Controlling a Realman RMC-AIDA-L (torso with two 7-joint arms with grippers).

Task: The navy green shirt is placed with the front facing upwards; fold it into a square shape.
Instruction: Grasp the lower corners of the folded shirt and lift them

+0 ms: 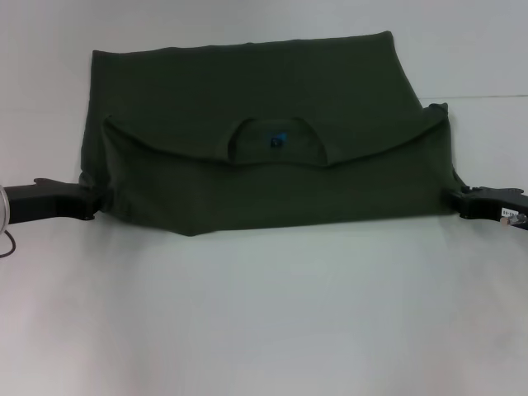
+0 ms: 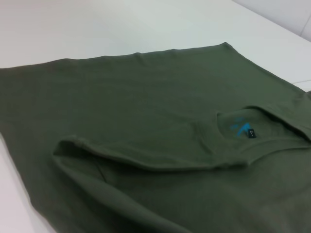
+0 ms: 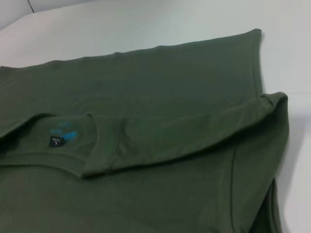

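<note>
The navy green shirt (image 3: 160,145) lies folded, neck label (image 3: 57,141) showing.

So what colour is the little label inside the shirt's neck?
Black, on the neck label of the navy green shirt; clearest in the left wrist view.

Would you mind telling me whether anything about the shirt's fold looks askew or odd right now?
The navy green shirt is folded over, but its folded edge sags toward the collar instead of running straight, with the neck label showing. The left gripper and right gripper sit at its side edges.
</note>
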